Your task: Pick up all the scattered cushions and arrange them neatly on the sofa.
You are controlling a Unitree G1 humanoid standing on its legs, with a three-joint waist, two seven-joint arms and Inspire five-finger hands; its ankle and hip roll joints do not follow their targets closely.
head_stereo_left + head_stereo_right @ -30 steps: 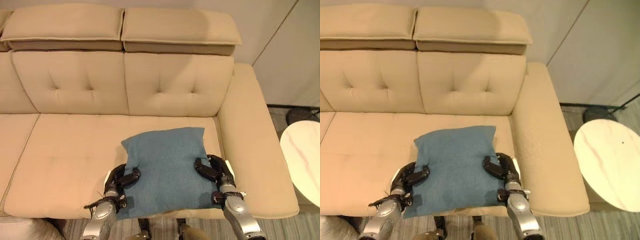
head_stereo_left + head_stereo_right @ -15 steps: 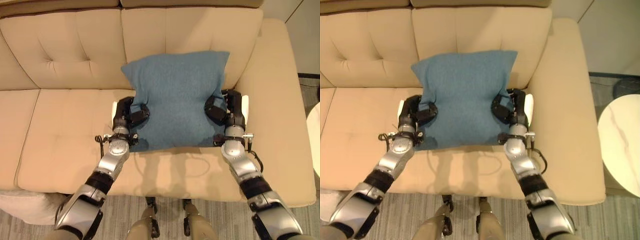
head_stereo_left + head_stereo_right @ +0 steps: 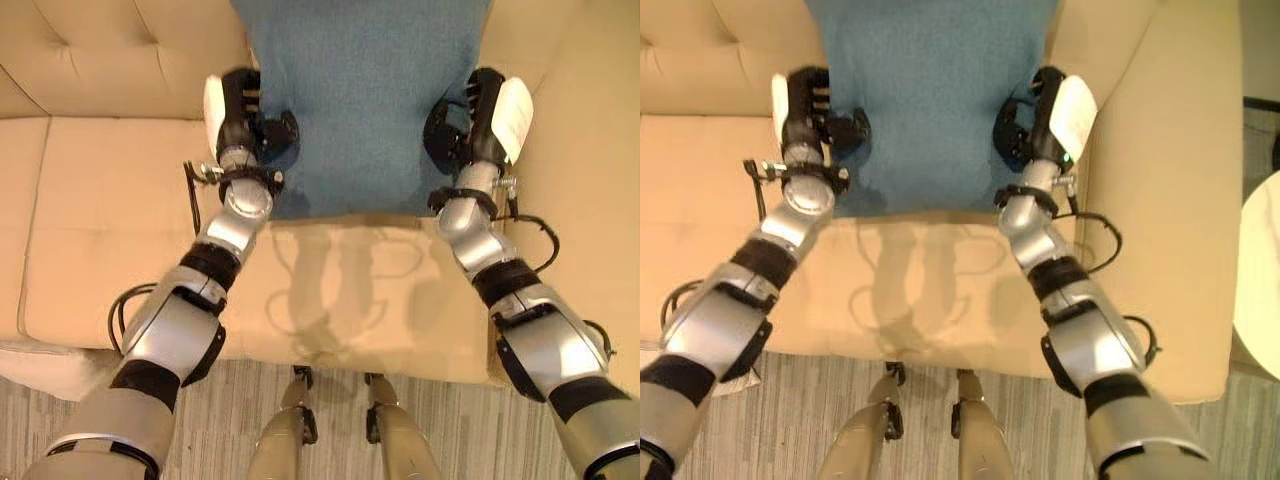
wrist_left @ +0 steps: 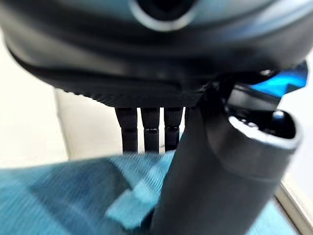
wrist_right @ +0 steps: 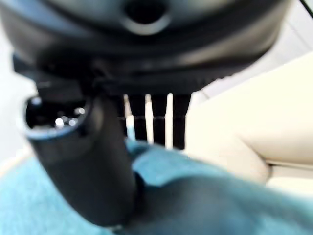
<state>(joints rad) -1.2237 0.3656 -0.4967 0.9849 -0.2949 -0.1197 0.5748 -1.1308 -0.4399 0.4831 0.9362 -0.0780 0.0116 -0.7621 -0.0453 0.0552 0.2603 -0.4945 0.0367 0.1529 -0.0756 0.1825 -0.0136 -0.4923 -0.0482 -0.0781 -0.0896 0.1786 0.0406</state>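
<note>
A blue cushion (image 3: 362, 90) is held up over the beige sofa's seat (image 3: 110, 230), against the backrest at the sofa's right end. My left hand (image 3: 245, 120) grips its left edge, thumb on the front and fingers behind. On the cushion's right edge my right hand (image 3: 470, 125) does the same. In the left wrist view the thumb (image 4: 215, 176) presses into blue cloth (image 4: 73, 196). The right wrist view has the thumb (image 5: 83, 166) on the cushion (image 5: 205, 196) too. The cushion's top runs out of the eye views.
The sofa's right armrest (image 3: 590, 180) rises just beside my right hand. A tufted backrest (image 3: 110, 50) stands behind the cushion. A striped grey rug (image 3: 330, 440) lies in front of the sofa, and a round white table edge (image 3: 1260, 270) shows at far right.
Both hands have carried the cushion from the seat's front edge up and back toward the backrest. The camera has tilted down, so the whole scene has shifted.
</note>
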